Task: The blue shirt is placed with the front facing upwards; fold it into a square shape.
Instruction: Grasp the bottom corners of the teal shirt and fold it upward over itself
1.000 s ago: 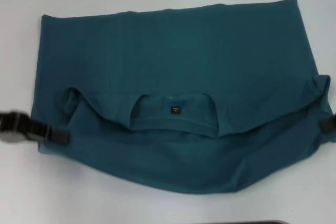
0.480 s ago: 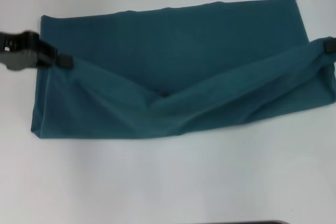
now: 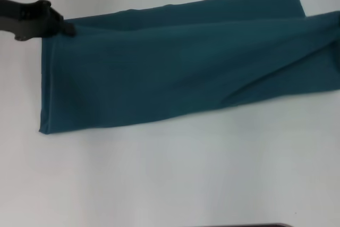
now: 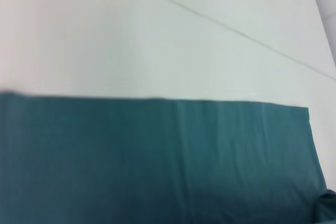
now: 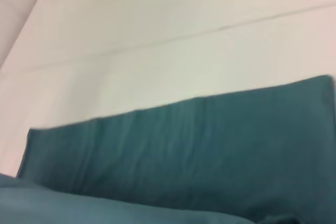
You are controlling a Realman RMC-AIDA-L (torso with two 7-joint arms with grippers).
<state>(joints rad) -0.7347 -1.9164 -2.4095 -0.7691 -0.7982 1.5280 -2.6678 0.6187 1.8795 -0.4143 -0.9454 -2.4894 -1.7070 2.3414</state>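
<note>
The blue shirt (image 3: 175,73) lay across a white table (image 3: 170,179) as a long, plain teal band, folded lengthwise so that no lettering or collar showed in the head view. Its near long edge ran from the near left corner up toward the right, where the cloth passed out of the picture. The top layer slanted over the lower one, leaving a narrow strip of the under layer uncovered along the far edge, widest toward the far right corner. A soft diagonal crease crossed the right part of the band. The left gripper (image 3: 65,26), dark and reaching in from the left edge of the head view, sat at the far left corner of the cloth, its tips touching the fabric there; it appeared clamped on that corner of the shirt, with the top layer drawn taut from that point. The right gripper was outside the head view, beyond the right edge where the lifted cloth ran off. The left wrist view showed only smooth teal fabric with a straight edge against the white surface, and the right wrist view showed the same cloth from the other end, with a second fold of it close to the lens.
</note>
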